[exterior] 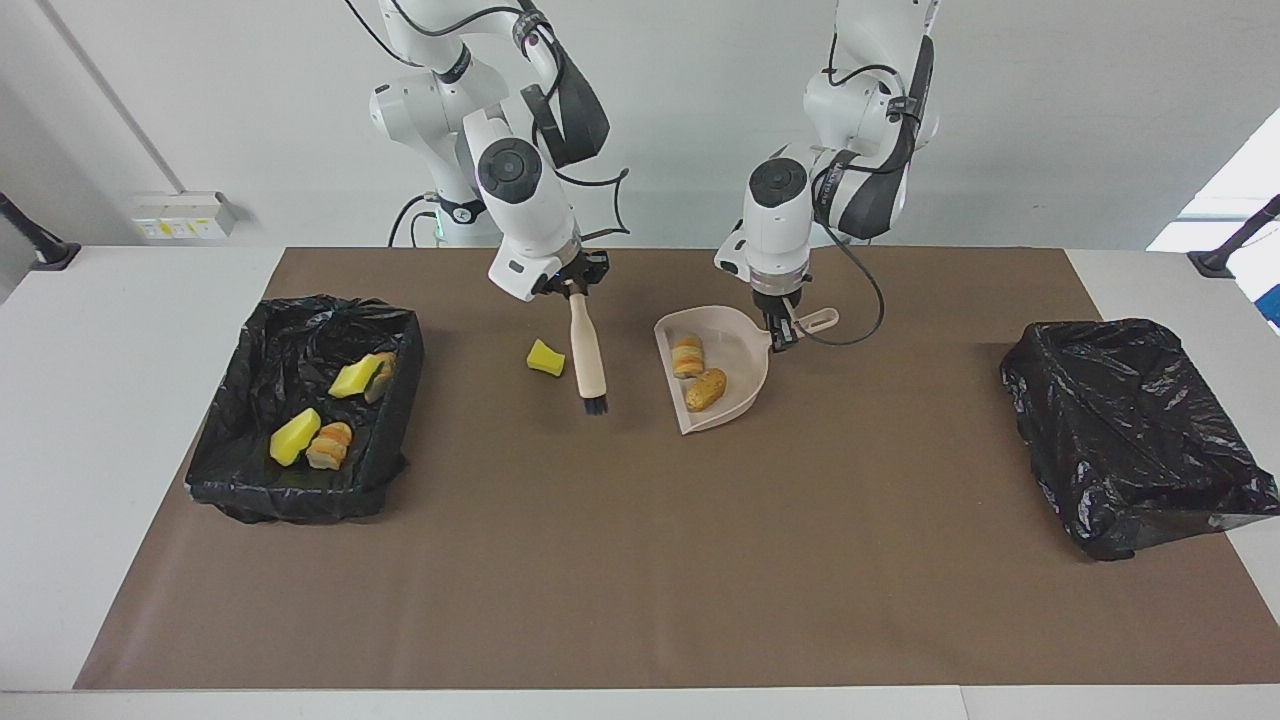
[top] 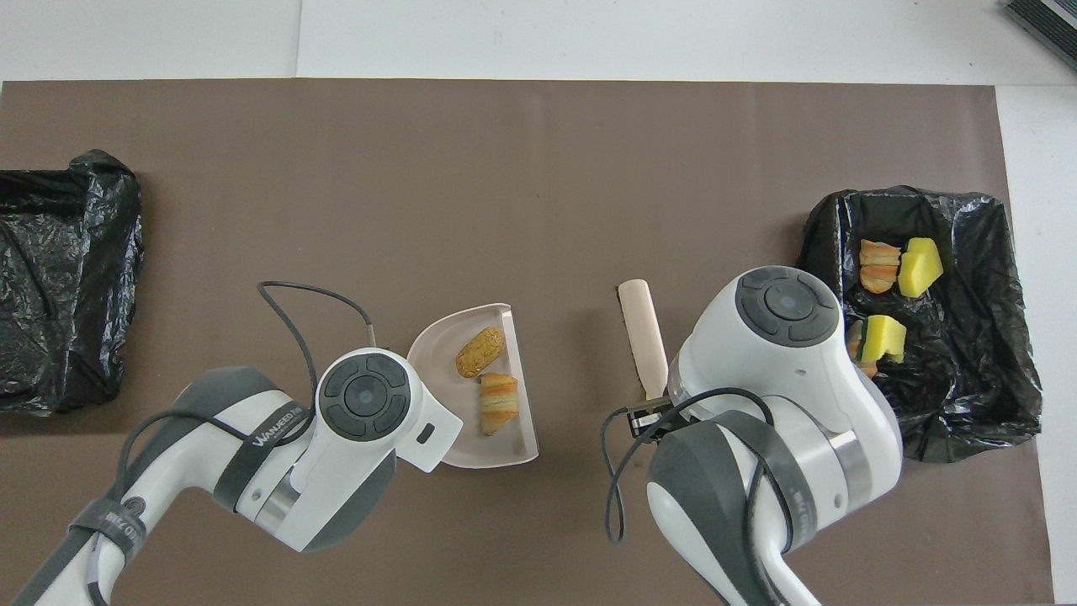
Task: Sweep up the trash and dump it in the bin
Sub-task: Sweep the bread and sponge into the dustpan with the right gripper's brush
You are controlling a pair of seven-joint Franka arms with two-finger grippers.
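Trash sits in three places right now. Two bread-like lumps (exterior: 697, 372) lie in the dustpan (exterior: 742, 385), one crusty tan piece and one striped orange piece, side by side near its middle. One yellow sponge piece (exterior: 545, 357) is on the brown mat (exterior: 640, 560), just beside the brush (exterior: 586, 360) on the side toward the right arm's end of the table. Four more scraps, two yellow sponges and two crusty lumps, already rest in the bin (exterior: 395, 440) lined with a black bag at that same end.

The left gripper (exterior: 785, 335) is clenched on the dustpan's handle, with the pan low over the middle of the mat. The right gripper (exterior: 571, 287) is clamped on the top of the brush handle, the brush hanging bristles-down above the mat, apart from the pan.

A second bag-lined bin (exterior: 1140, 440) stands at the left arm's end; nothing shows inside it.

By my reading, the job is well past halfway: part of the trash is binned and two lumps are loaded. What is left is the lone sponge to sweep up, then a dump of the pan into a bin.
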